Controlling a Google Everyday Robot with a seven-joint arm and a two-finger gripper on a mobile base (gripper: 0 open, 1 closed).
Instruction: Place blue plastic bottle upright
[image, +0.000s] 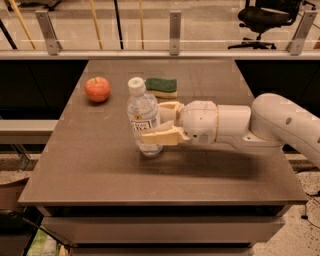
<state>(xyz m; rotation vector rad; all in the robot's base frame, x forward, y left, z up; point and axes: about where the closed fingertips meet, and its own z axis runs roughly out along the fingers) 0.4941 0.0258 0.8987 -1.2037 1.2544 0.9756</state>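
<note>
The blue plastic bottle (143, 117), clear with a white cap and a pale label, stands nearly upright in the middle of the brown table (100, 170). Its base is at or just above the tabletop; I cannot tell whether it touches. My gripper (152, 121) reaches in from the right and is opening around the bottle's lower half. One tan finger (162, 136) lies across the bottle's front and the other shows behind it. The white arm (260, 125) extends off to the right.
A red apple (97, 89) sits at the table's back left. A green and yellow sponge (161, 86) lies at the back centre, just behind the bottle. A railing with metal posts (174, 30) runs behind the table. An office chair (267, 17) stands far back right.
</note>
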